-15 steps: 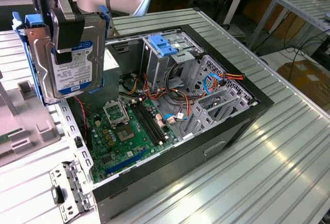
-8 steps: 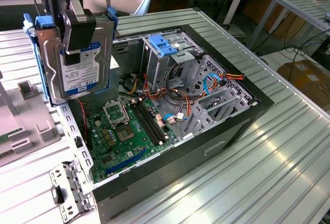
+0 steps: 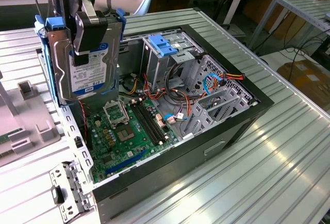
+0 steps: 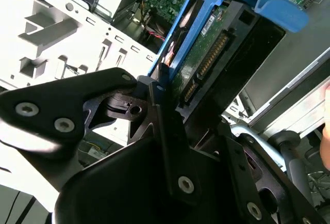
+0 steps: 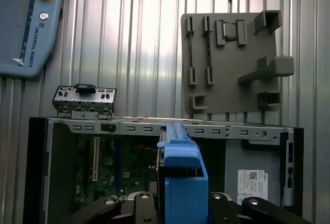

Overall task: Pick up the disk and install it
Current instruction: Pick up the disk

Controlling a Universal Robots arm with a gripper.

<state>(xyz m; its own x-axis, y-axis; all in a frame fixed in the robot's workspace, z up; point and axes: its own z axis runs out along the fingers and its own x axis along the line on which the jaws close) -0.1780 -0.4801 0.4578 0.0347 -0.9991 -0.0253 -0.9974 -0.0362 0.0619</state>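
Disk is up in the air, clamped in the gripper at the exterior view's left. It hangs upright with the label facing the camera, blue carrier frame wrapped around its edges. The black fingers are pinched onto it from the top, one on the label face, so they're closed tight on the drive, not spread wide.

It sits above the left rim of the open case, over the left end of the motherboard, and isn't touching either as far as I can tell. The drive cage with its blue bracket is at the far side of the case, well apart from the disk. Just right of the cage there's a tangle of cables.

In the second wrist view the disk shows its connector edge and green board, with the blue frame over the end and a black finger pressed against its side.

In the first wrist view the blue frame pokes up between the gripper parts, with the case below and past it. A grey fixture plate lies on the ribbed metal table beyond the case, and a small metal bracket sits just beside the case rim. A pendant with a red button is off at the table's corner.
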